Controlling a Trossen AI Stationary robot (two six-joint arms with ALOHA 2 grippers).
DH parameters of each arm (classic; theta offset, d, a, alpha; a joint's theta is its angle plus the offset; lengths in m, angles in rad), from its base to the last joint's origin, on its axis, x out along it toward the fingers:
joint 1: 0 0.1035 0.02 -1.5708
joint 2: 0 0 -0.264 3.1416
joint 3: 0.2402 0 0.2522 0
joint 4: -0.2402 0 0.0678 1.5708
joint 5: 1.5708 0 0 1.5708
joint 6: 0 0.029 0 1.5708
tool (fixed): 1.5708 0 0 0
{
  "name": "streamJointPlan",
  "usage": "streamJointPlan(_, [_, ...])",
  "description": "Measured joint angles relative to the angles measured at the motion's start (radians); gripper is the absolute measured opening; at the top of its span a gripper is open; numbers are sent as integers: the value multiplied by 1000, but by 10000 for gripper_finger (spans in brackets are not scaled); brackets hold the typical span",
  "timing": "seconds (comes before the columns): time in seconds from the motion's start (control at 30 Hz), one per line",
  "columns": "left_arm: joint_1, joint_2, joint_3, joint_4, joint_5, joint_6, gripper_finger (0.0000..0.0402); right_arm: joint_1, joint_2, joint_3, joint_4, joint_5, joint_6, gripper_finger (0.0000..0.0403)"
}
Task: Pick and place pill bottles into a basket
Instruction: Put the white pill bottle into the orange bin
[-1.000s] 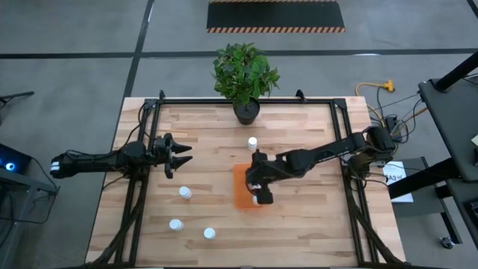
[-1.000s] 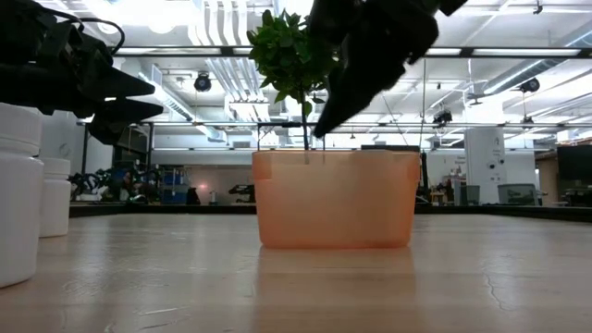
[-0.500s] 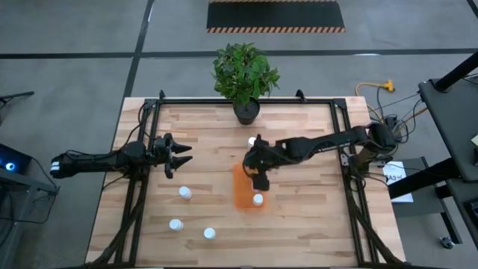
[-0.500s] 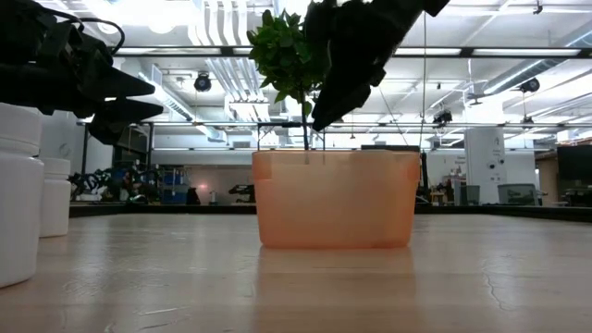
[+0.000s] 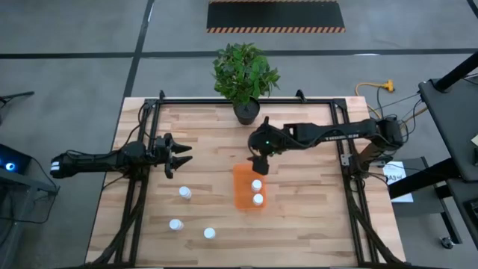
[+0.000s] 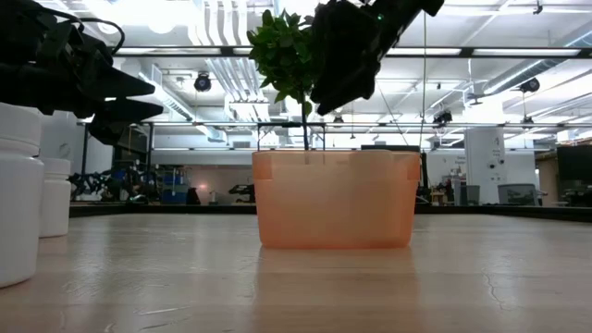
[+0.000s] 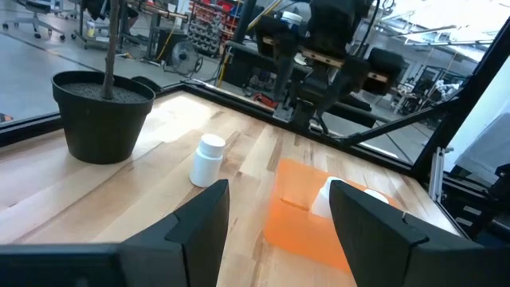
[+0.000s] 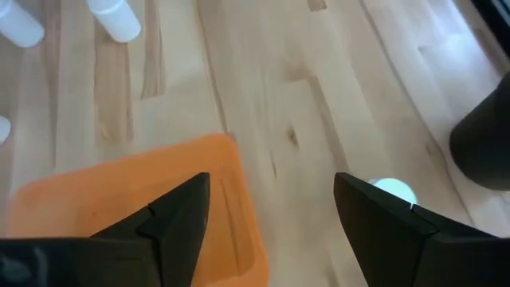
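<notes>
The orange basket (image 5: 243, 190) stands mid-table and holds two white pill bottles (image 5: 256, 184) (image 5: 258, 199). My right gripper (image 5: 258, 153) hangs open and empty just beyond the basket's far end, over a lone bottle that shows in its wrist view (image 8: 392, 191) and in the left wrist view (image 7: 209, 159), upright on the table. Three more bottles stand on the near left of the table (image 5: 184, 193) (image 5: 175, 224) (image 5: 210, 233). My left gripper (image 5: 181, 155) waits open at the table's left.
A potted plant in a dark pot (image 5: 246, 110) stands at the far edge, close behind the lone bottle. A black frame (image 5: 340, 142) runs round the table. In the low view two bottles (image 6: 18, 185) stand close to the camera at the left.
My right gripper has gone from over the basket's near end toward the table's far edge and now hangs beyond the basket's far end over the lone bottle. As it went it uncovered both bottles in the basket.
</notes>
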Motion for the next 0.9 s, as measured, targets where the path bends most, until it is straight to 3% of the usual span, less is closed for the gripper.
streamJointPlan(0.9, [0, -1, 0, 0, 0, 0, 200, -45, -115, -32, -80, 0, -141, 249])
